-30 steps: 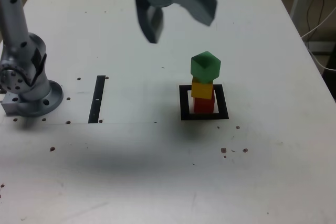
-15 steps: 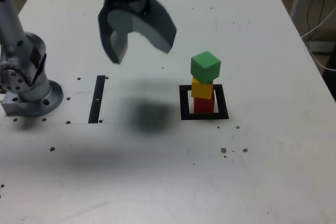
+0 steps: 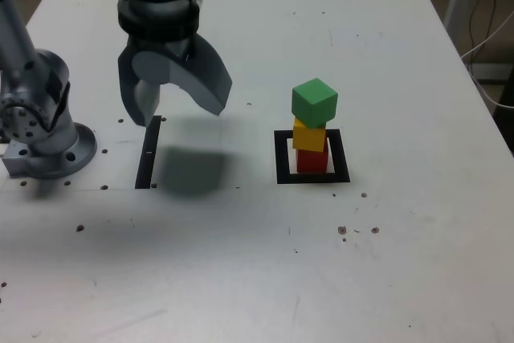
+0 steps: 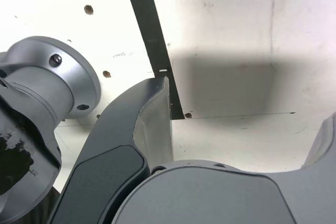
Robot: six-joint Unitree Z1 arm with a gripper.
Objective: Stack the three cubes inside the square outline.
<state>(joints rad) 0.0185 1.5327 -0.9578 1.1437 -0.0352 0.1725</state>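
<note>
Since the picture half a second before, the gripper had swung further toward the exterior view's left and lower, away from the stack, and it hung above the narrow black strip with its jaws spread apart and nothing between them. Its shadow lay on the white table just to the exterior view's right of the strip. In the wrist view the gripper showed one dark finger whose tip lay over the black strip, and the other finger only at the picture's edge, with bare table and shadow between them. The arm's round metal base stood near the table's edge on the exterior view's left, close to the strip; the wrist view showed the same base beside the strip. Well apart from the gripper, toward the exterior view's right, the square outline held the red cube on its white centre. The yellow cube sat on the red one, and the green cube sat on top, turned somewhat out of line with the two below. No writing or label could be read anywhere. Small dark specks dotted the table in front of the outline.
</note>
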